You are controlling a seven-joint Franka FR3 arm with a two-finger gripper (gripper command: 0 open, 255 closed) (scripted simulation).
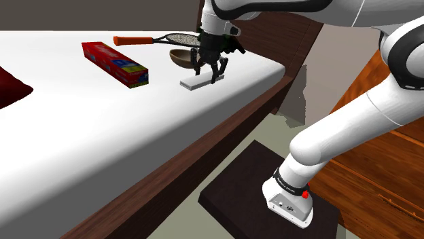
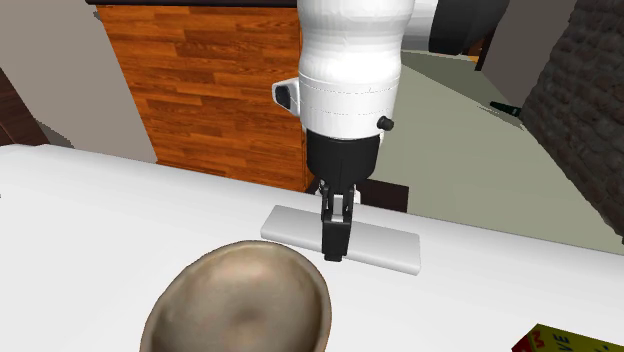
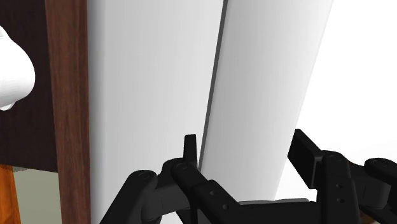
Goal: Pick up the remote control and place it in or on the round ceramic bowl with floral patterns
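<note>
Remote [image 1: 200, 82] not yet lifted: it lies flat on the white bed [image 1: 102, 136], a plain pale slab just left of centre in the top of the shoulder view. So none of the task is done, by my reckoning. I have the grasp, the lift, the short carry and the drop all ahead of me.

Going left to right across the shoulder view, a dark red pillow [image 1: 10, 87] sits at the left edge. Next is a red and blue box [image 1: 115, 64], and its print is too small for me to read. A racket [image 1: 163, 39] with an orange handle lies behind it. The brown bowl [image 1: 182, 58] comes next, empty and just beside the remote. No floral pattern shows on it. My gripper [image 1: 208, 73] hangs straight over the remote.

In the second exterior view the bowl [image 2: 240, 300] fills the lower left, with the remote [image 2: 385, 245] just behind it at centre. My gripper [image 2: 333, 250] is down at the remote. At the lower right edge a corner of the box [image 2: 560, 343] shows some letters I cannot make out.

In the wrist view my gripper [image 3: 245, 149] stands wide, one finger either side of the remote [image 3: 267, 83], close to its long edges. I cannot tell whether they touch it. Nothing is clamped, as far as I can judge.
</note>
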